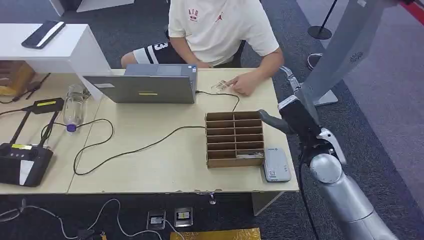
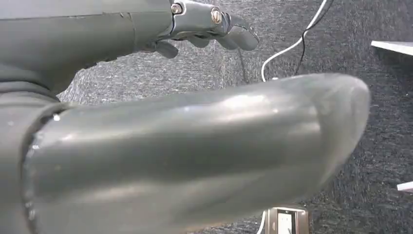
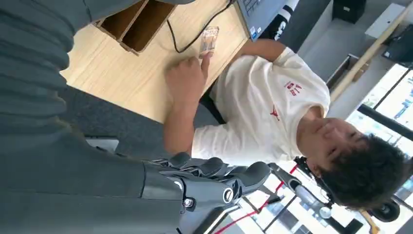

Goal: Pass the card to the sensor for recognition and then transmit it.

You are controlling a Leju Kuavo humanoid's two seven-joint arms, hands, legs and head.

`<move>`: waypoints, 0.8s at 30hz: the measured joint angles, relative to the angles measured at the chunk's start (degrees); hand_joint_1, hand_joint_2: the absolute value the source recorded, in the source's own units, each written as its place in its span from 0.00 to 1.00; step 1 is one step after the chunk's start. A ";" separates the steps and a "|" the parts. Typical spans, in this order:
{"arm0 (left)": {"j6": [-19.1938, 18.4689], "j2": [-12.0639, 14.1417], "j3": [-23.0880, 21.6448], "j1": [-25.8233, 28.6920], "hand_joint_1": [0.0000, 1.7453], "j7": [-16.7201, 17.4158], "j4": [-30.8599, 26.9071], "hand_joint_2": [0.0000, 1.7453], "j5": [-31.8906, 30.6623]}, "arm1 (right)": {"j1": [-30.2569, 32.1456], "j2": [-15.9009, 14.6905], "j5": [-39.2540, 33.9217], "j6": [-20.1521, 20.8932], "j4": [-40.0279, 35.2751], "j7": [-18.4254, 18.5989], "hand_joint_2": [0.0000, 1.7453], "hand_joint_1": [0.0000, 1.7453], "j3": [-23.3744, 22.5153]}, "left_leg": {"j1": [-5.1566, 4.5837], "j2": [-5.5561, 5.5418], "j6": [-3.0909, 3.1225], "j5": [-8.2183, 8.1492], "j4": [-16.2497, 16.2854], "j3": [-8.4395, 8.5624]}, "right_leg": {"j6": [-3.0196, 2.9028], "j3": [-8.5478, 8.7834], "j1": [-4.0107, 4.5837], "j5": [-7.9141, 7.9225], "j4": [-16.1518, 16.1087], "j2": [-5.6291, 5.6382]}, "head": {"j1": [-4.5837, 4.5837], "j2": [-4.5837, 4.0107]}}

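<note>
A small card (image 1: 218,86) lies on the far side of the table, with a seated person's hand (image 1: 245,85) touching it; the right wrist view shows the card (image 3: 209,39) under that fingertip. The grey card sensor (image 1: 276,163) lies flat at the table's near right corner. My right hand (image 1: 295,112) is raised at the table's right edge, next to the cardboard rack, thumb pointing left and nothing in it. Its dark fingers (image 3: 214,175) are empty. My left hand (image 2: 204,146) hangs over the carpet, fingers (image 2: 214,22) apart from the thumb, holding nothing.
A cardboard slotted rack (image 1: 234,138) stands left of the sensor, with a card in its nearest slot. An open laptop (image 1: 145,85) and its cable (image 1: 150,145) occupy the middle. A bottle (image 1: 74,107) and a black device (image 1: 22,162) are at left. The person sits behind the table.
</note>
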 joint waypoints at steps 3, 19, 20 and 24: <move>0.00 -0.04 -0.11 0.00 0.00 0.00 0.00 0.00 0.00 | 1.93 -0.66 2.57 -0.57 -2.38 0.33 1.00 0.00 0.00 | 0.00 0.00 0.00 0.00 0.00 -0.01 | 0.00 0.00 0.00 0.00 0.00 -0.01 | 0.00 0.00; -0.02 0.02 -1.38 -0.03 0.00 0.00 0.00 0.00 0.00 | 9.26 -1.00 4.06 -2.21 -6.95 0.70 1.00 0.00 0.24 | 0.00 0.00 -0.03 -0.02 -0.01 -0.01 | -0.01 0.00 0.00 -0.01 0.00 -0.01 | 0.00 0.00; -0.04 0.02 -1.40 -0.03 0.00 0.04 0.00 0.00 0.00 | 9.73 -1.01 4.39 -2.23 -7.10 0.79 1.00 0.00 0.33 | 0.00 -0.01 -0.03 -0.02 -0.01 -0.02 | -0.01 0.00 0.00 -0.01 0.00 -0.02 | 0.00 0.00; -0.09 0.04 -1.42 -0.03 0.00 0.33 0.00 0.00 0.00 | 11.50 -1.00 5.17 -2.60 -7.75 1.25 1.00 0.00 0.85 | 0.00 -0.01 -0.03 -0.03 -0.01 -0.03 | -0.02 0.00 0.00 -0.02 0.00 -0.01 | 0.00 0.00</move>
